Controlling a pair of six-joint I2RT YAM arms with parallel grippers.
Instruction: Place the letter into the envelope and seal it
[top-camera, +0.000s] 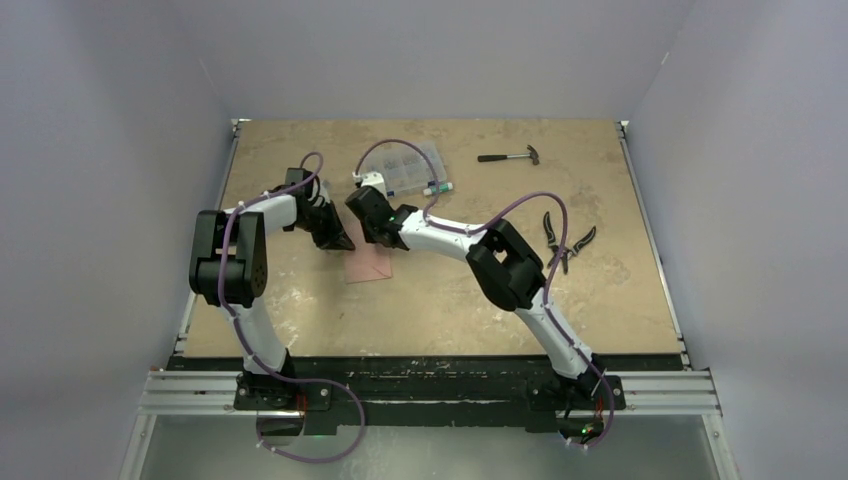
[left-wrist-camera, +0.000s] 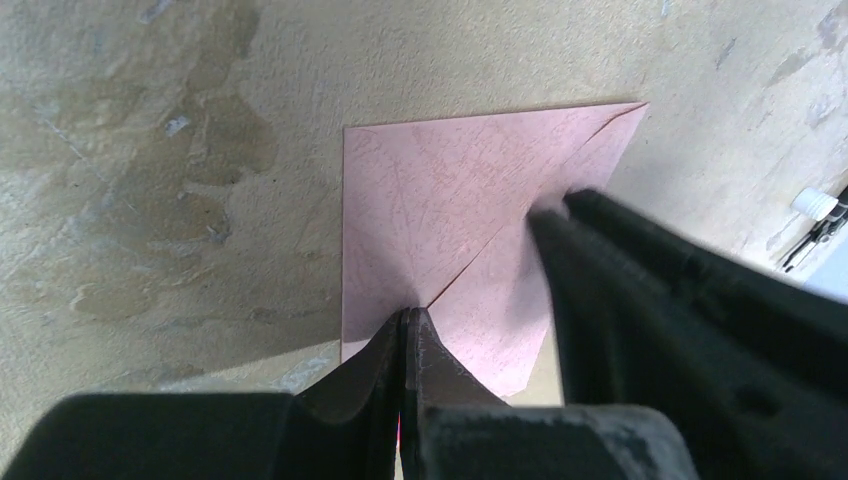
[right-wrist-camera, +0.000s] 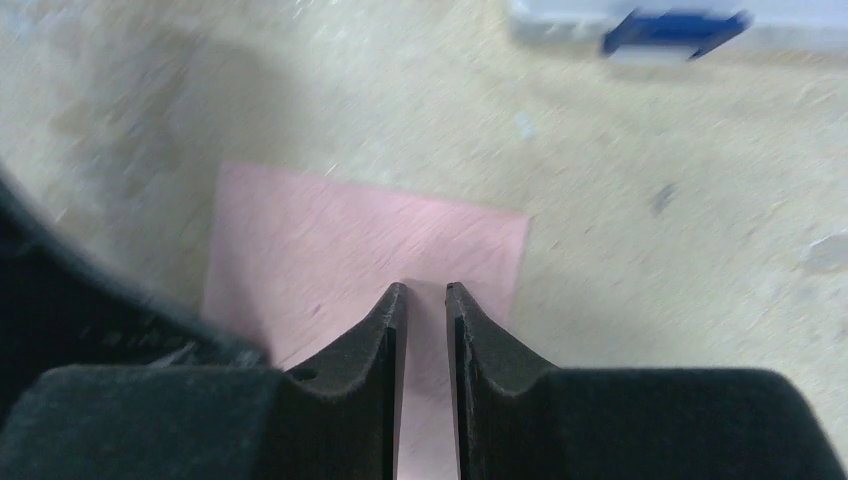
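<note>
Top external view gives me the envelope (top-camera: 368, 265) lying flat on the sandy, stained surface (top-camera: 450, 310), in the middle, just under both wrists. From the left wrist camera I see its paper is salmon-pink with fine fibres, and two diagonal seam lines meet in a point exactly at my left end effector (left-wrist-camera: 405, 325). Its two black fingers are pressed together with no gap, tips at the paper; I cannot tell if they pinch any of it. The right end effector (right-wrist-camera: 427, 300) is over a plain part of the same envelope, its tapered fingers parted by a narrow slit, holding nothing. Farther back lie a clear compartment box (top-camera: 405, 168) and a hammer (top-camera: 510, 156); off to the right lie pliers (top-camera: 565, 240).
</note>
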